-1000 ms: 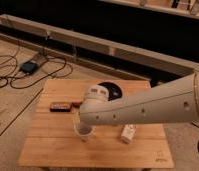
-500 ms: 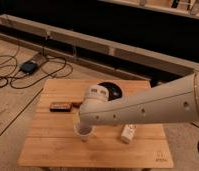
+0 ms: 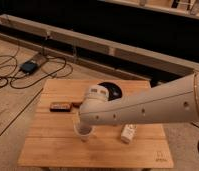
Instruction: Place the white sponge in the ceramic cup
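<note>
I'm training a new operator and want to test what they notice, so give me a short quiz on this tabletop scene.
1. Fill in: the dark bowl sits near the wooden table's ____ edge.
2. True or false: the pincer is down at the ceramic cup.
3. What lies to the picture's right of the cup? A) white bottle B) dark bowl C) nothing
Key: 1 far; 2 false; 3 A.

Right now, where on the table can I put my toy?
The front strip of the table, below the ceramic cup and the white bottle, is bare. So is the back-left corner, behind the brown bar. The middle is crowded: the gripper hangs right over the cup, with the dark bowl behind it.
</note>
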Robot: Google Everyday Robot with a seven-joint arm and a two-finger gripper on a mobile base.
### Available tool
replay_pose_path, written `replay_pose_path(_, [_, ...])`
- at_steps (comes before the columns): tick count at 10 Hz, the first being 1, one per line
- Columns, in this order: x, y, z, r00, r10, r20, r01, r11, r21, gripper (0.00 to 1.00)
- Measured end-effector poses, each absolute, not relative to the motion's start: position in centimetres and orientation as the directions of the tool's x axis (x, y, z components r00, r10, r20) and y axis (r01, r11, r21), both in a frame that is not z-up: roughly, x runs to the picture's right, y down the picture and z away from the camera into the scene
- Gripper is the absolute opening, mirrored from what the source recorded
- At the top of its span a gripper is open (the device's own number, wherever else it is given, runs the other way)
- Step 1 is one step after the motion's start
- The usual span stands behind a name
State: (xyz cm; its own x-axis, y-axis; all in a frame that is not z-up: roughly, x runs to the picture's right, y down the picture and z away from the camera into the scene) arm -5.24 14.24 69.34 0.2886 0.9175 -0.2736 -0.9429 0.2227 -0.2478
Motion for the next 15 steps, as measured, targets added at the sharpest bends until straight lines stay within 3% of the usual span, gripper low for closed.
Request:
replay_pose_path(13, [-5.1, 14.1, 69.4, 0.287, 0.918, -0.273, -0.944, 0.224, -0.241, 0.8])
replay_pose_path(15, [-1.7, 12.1, 70.5, 0.254, 0.927, -0.278, -0.964, 0.218, -0.154, 0.8])
